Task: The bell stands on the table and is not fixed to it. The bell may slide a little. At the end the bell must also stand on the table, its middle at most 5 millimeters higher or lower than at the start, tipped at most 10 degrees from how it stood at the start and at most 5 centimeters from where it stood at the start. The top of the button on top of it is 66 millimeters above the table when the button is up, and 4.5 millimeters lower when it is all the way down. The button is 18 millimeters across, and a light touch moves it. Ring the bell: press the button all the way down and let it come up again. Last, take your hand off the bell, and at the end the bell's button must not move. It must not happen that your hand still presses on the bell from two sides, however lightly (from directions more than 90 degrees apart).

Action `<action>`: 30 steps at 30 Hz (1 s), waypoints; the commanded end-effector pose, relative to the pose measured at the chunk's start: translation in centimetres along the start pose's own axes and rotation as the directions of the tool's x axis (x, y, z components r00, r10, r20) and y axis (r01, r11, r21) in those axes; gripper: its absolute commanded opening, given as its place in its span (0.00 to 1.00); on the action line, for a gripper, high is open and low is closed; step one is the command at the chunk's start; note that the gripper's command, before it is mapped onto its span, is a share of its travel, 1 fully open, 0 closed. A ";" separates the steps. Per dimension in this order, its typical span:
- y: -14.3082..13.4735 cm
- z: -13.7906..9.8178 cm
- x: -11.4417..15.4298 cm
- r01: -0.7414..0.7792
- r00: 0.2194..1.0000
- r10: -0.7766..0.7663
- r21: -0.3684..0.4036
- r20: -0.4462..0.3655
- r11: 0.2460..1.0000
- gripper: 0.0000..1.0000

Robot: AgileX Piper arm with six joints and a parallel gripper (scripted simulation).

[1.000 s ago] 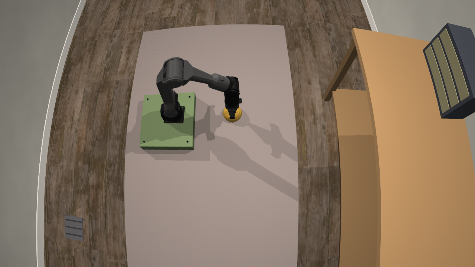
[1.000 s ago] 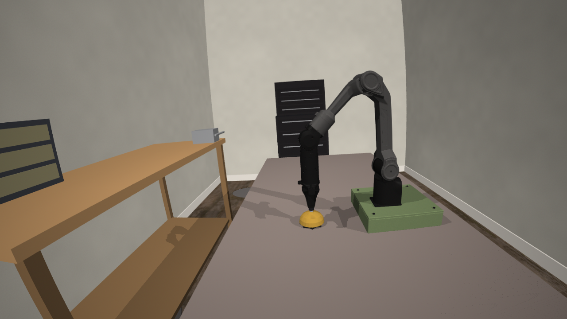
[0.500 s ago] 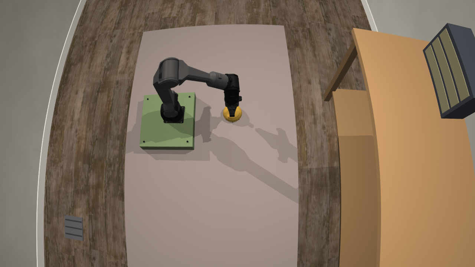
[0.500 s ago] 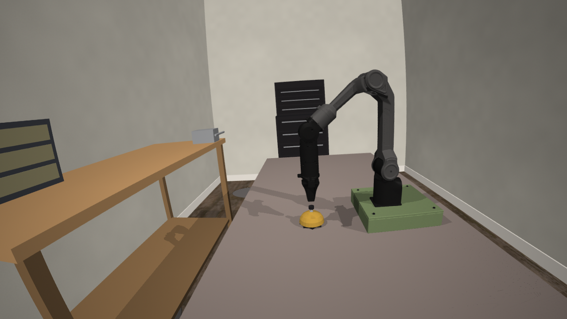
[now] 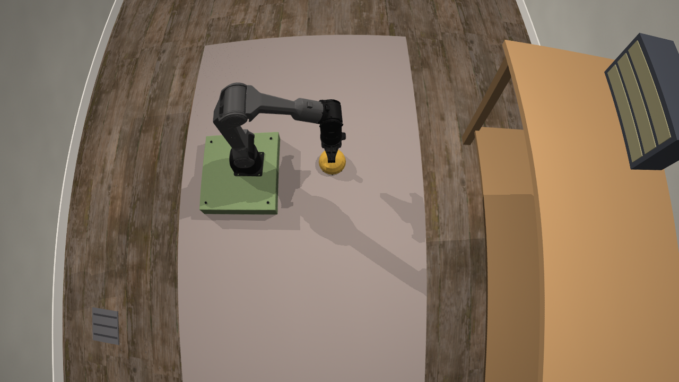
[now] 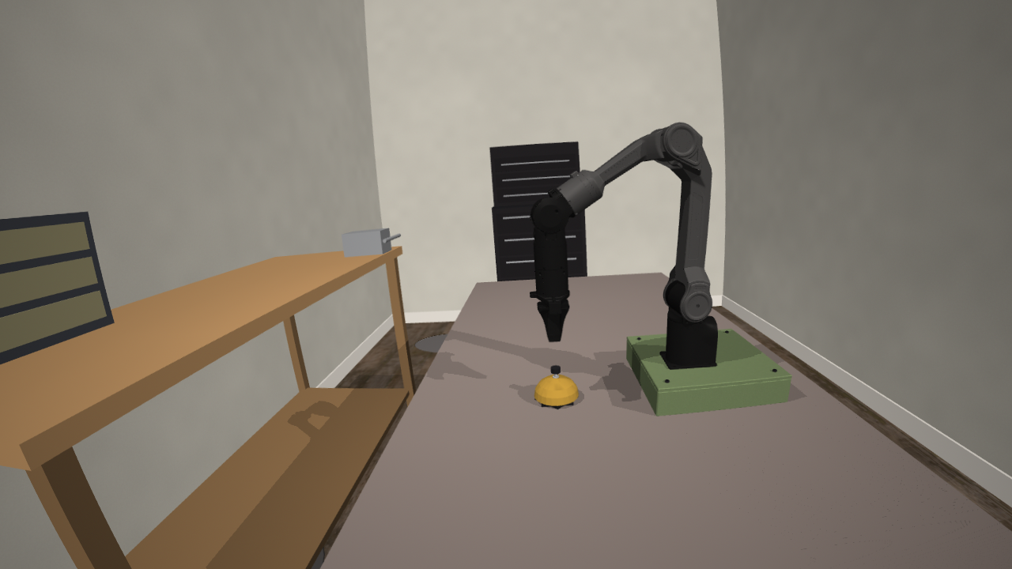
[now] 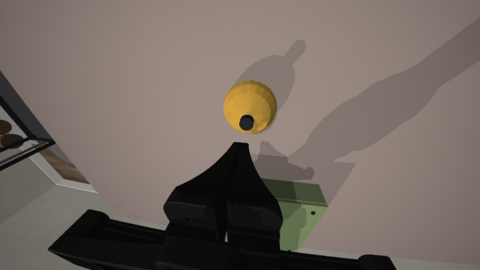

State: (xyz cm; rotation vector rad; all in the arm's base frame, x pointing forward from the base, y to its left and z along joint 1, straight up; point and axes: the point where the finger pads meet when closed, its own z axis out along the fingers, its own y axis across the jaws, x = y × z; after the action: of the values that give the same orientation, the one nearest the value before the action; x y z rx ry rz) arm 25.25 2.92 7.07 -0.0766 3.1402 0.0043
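Note:
The yellow dome bell [image 5: 332, 164] [image 6: 556, 391] [image 7: 249, 103] stands upright on the grey table [image 5: 294, 285] [image 6: 601, 480] [image 7: 112, 75]. Its small black button [image 6: 555, 368] [image 7: 246, 122] sticks up from the top and is free. My gripper [image 5: 331, 159] [image 6: 554, 338] [image 7: 241, 151] is shut and empty, pointing straight down. It hangs directly above the button with a clear gap, touching nothing. In the overhead view the fingers hide the button.
The arm's green base block [image 5: 240, 190] [image 6: 708, 382] [image 7: 300, 202] stands close beside the bell. A wooden bench [image 5: 593, 213] [image 6: 176, 311] with a lower shelf runs along the table's far side. A dark cabinet [image 6: 538, 212] stands at the table's end.

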 end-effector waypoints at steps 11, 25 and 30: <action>0.0 -1.1 0.0 -0.001 1.000 0.001 -0.001 0.004 1.000 0.00; 0.0 -1.1 0.0 -0.001 1.000 0.001 -0.001 0.004 1.000 0.00; 0.0 -1.1 0.0 -0.001 1.000 0.001 -0.001 0.004 1.000 0.00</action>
State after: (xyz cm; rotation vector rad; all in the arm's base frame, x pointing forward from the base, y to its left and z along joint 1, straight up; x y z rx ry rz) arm 25.22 2.91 8.03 -0.0767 3.1420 0.0042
